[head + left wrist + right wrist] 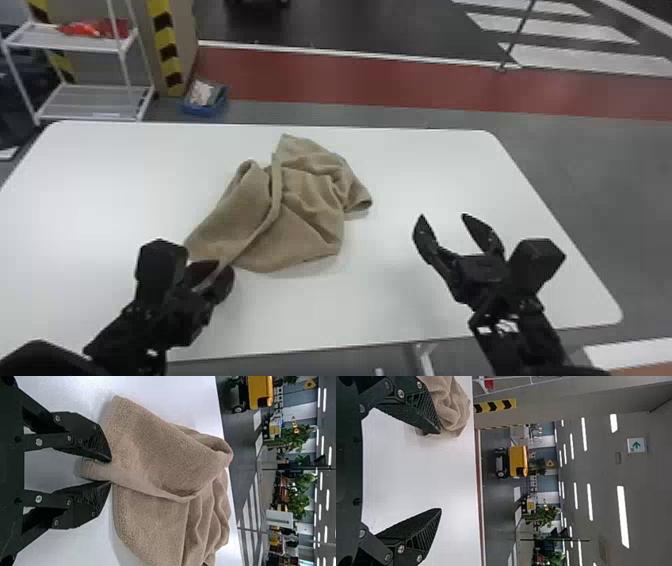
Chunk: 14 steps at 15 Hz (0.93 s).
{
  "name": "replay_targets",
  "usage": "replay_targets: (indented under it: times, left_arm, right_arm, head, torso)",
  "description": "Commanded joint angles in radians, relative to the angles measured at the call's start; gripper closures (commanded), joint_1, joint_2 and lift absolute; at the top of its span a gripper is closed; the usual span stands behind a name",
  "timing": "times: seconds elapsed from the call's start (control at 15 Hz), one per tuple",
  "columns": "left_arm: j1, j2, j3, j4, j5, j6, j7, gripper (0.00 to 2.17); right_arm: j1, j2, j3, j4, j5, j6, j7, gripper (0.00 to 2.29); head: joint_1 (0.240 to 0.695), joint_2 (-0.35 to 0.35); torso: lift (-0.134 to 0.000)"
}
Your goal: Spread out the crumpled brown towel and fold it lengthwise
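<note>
Towel [305, 215] in the head view lies crumpled at about the middle of the tabletop [400, 300], with one end drawn towards the tabletop's near left. You have one grasp established; spreading is at an early stage by your judgement, since deep folds and a doubled flap cross the cloth. Flattening it, squaring its edges and making the lengthwise fold are all outstanding. Note your arm poses: the left arm enters over the tabletop's near left, and its hand [224, 268] points forward and inward, low above the surface. The right arm reaches over the tabletop's near right, where the right hand [443, 215] stands well apart from the cloth, also aimed forward and slightly inward.

In the left wrist view, you can verify the grasp: the fingertips pinch a narrow strip of towel edge, and a short end projects towards the palm. The rest slopes away across the tabletop in loose folds. The hand appears roughly level.

In the right wrist view, the fingers are spread wide with nothing between them, above the tabletop. You will probably need this hand on a free corner before you can pull the cloth out flat.
</note>
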Motion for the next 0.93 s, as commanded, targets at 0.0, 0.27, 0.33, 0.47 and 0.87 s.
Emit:
replay_targets:
  times: [0.0,0.27,0.33,0.47,0.87]
  left_arm:
    - [-0.002,-0.001,0.003,-0.003,0.0,0.003,0.0,1.09]
    - [0.006,0.002,0.04,-0.042,0.075,0.0,0.006,1.35]
    - [0.007,0.005,0.062,-0.055,0.112,0.003,-0.006,1.35]
    - [0.0,0.008,0.126,-0.086,0.251,0.003,-0.057,1.35]
    - [-0.145,0.013,0.27,-0.12,0.506,0.003,-0.041,1.35]
  right_arm:
    - [0.006,0.0,-0.004,-0.001,-0.007,-0.018,0.0,0.21]
    - [0.007,0.0,-0.002,-0.003,-0.013,-0.018,0.0,0.21]
    - [0.007,0.0,-0.002,-0.003,-0.013,-0.014,0.0,0.21]
    - [0.004,0.0,-0.001,-0.009,-0.012,0.013,-0.002,0.21]
    - [-0.016,0.003,0.042,-0.011,0.027,0.139,-0.015,0.21]
  head:
    - [0.695,-0.166]
    - [0.695,-0.164]
    - [0.695,-0.163]
    - [0.695,-0.164]
    - [0.695,-0.131]
  torso:
    - [-0.12]
    - [-0.12]
    - [-0.12]
    - [-0.12]
    - [-0.12]
